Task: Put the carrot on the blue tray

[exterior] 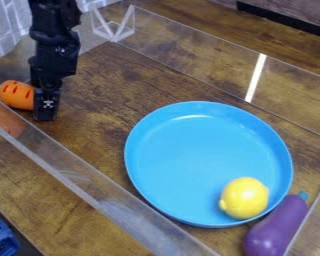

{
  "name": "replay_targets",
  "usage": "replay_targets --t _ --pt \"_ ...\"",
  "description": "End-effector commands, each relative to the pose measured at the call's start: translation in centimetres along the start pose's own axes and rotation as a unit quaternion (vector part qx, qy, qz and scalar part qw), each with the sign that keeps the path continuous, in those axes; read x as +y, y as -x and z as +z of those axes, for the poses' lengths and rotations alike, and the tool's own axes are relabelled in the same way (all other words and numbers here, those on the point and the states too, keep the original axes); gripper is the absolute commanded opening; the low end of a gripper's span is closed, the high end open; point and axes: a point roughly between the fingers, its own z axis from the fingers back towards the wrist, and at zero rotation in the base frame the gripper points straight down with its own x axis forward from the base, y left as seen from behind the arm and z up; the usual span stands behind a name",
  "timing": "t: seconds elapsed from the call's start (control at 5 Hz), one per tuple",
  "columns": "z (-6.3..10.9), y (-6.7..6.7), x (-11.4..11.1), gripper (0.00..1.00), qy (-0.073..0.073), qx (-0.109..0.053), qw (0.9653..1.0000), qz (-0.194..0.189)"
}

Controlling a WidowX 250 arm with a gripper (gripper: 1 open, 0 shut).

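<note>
Pincer [43, 103] open beside stubby grooved carrot [16, 94].

Even light, soft focus, table [190, 70] glare streak

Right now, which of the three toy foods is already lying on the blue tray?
The lemon, on the tray near its front rim. The eggplant lies on the table beside the rim, and the carrot is far left by the gripper.

Gripper [40, 100] lowered at far left, jaws apart, against the carrot [15, 94]. Blue tray [190, 150] right of centre holds a lemon [243, 197]; eggplant [276, 232] just outside its near-right rim.
</note>
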Motion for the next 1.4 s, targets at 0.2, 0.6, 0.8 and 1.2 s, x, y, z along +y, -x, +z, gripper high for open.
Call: replay_targets --t 0.2,0.6,0.8,1.2 --pt "0.5 0.2 1.2 1.00 -0.018 -0.010 0.9997 0.014" --pt "0.4 0.2 1.6 1.00 -0.022 -0.011 0.9996 0.016" --pt "0.3 0.2 1.8 1.00 -0.024 -0.012 0.9995 0.017" --pt "0.1 0.1 2.2 1.00 -0.030 -0.015 0.9992 0.021"
